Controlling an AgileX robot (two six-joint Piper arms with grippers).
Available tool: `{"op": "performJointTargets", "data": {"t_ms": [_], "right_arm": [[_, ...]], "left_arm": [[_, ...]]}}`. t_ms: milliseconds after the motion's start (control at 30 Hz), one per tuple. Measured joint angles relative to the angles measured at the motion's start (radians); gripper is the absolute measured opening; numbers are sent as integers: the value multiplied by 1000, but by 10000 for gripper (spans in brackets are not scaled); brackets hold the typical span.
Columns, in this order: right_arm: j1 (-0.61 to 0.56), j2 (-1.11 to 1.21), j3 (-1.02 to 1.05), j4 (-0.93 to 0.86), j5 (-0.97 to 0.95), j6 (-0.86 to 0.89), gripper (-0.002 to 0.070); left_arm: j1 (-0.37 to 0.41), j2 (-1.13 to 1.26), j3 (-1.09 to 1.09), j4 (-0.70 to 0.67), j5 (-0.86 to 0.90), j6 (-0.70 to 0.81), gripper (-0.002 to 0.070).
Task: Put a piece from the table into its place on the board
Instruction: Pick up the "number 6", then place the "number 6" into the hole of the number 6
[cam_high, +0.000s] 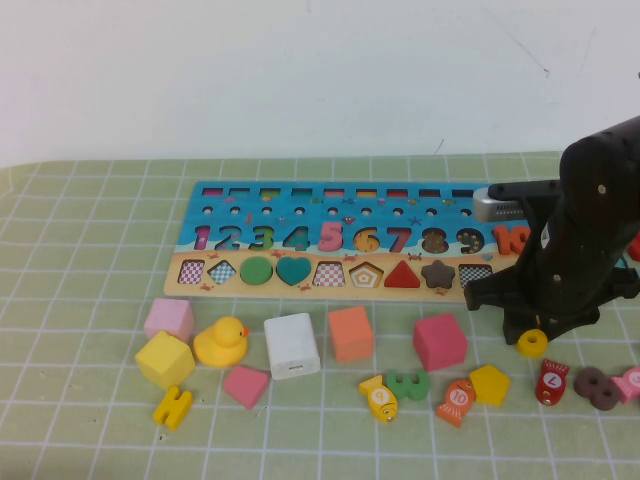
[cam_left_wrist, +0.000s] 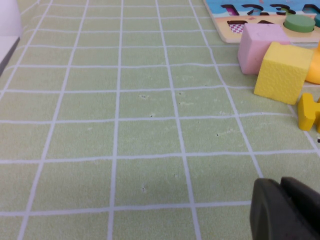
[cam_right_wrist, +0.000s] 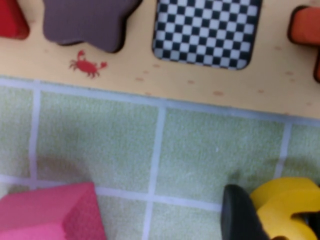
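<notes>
The piece (cam_high: 532, 343), a small yellow numeral with a round hole, is held above the green gridded table (cam_high: 80, 260) just in front of the board's right end. My right gripper (cam_high: 535, 335) holds it from above. In the right wrist view one dark fingertip (cam_right_wrist: 237, 215) presses against the piece (cam_right_wrist: 285, 197), which sits between the jaws of the right gripper (cam_right_wrist: 280, 215). The board (cam_high: 330, 215) runs across the back, with its tan strip (cam_right_wrist: 150, 75) close ahead of the piece. My left gripper (cam_left_wrist: 287, 210) hovers over bare cloth, its fingers together, holding nothing.
Near the piece sit a pink cube (cam_high: 440, 340), a yellow pentagon (cam_high: 490, 383), a red candy-shaped piece (cam_high: 551, 381) and a brown 8 (cam_high: 597, 387). Further left stand an orange cube (cam_high: 350, 333), a white block (cam_high: 292, 345), a duck (cam_high: 221, 342), a yellow cube (cam_high: 165, 358) and a yellow H (cam_high: 173, 407).
</notes>
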Motion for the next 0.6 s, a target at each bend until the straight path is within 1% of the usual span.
{"op": "performJointTargets", "data": {"t_ms": [300, 433, 600], "right_arm": [[0, 0, -2, 2, 2, -49, 274], [0, 0, -35, 7, 11, -61, 274], [0, 2, -119, 81, 4, -138, 274]], "left_arm": [[0, 0, 0, 0, 0, 0, -2], [0, 0, 0, 0, 0, 0, -2], [0, 0, 0, 0, 0, 0, -2]]}}
